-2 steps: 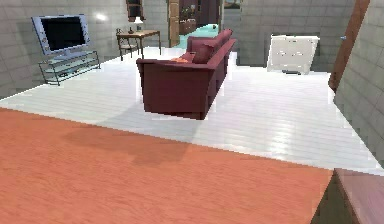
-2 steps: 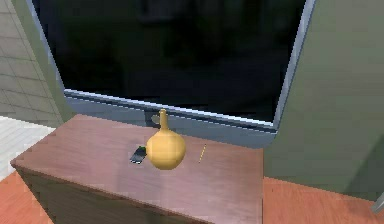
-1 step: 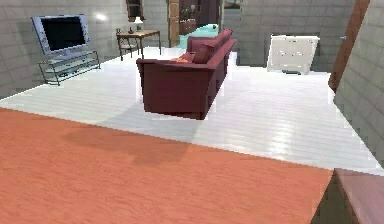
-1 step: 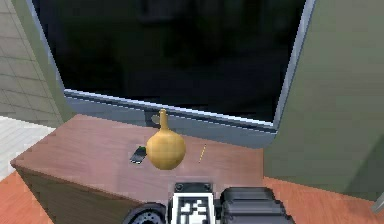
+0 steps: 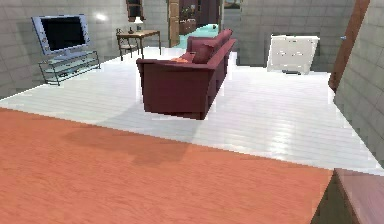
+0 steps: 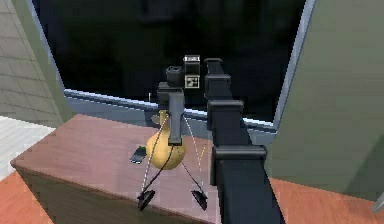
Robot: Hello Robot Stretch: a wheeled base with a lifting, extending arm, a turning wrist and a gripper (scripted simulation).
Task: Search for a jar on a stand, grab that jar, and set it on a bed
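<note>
One arm (image 6: 232,150) rises as a dark square bar from the bottom edge of the arm side view, just right of the middle. It reaches out over a brown-topped counter (image 6: 80,150) that stands before a wide dark television (image 6: 110,50). At the arm's far end sit two small white squares with black marks (image 6: 192,63). Left of them is the gripper (image 6: 173,198), its dark body turned downward toward the countertop. Two thin fingers (image 6: 146,199) splay down from that body to dark tips near the counter's front edge. I cannot tell whether they are open or closed.

Between the finger lines, on the countertop, stands a rounded yellow thing (image 6: 158,152). By its shape it may be the jar, though that is not sure. It is at or behind the gripper, so I cannot tell whether the gripper holds anything or touches it. A small dark thing (image 6: 137,154) lies just beside it, toward the view's left.

The forward view shows a dark red sofa (image 5: 185,75) on a pale plank floor (image 5: 260,115), with an orange-red floor (image 5: 150,170) nearer the camera. A television (image 5: 62,32) on a glass stand (image 5: 68,66) is at the far left, with a small table (image 5: 140,40) carrying a lamp (image 5: 137,20) beside it. A teal-topped piece (image 5: 205,32) shows behind the sofa, and a white dresser (image 5: 292,52) stands to the right.
</note>
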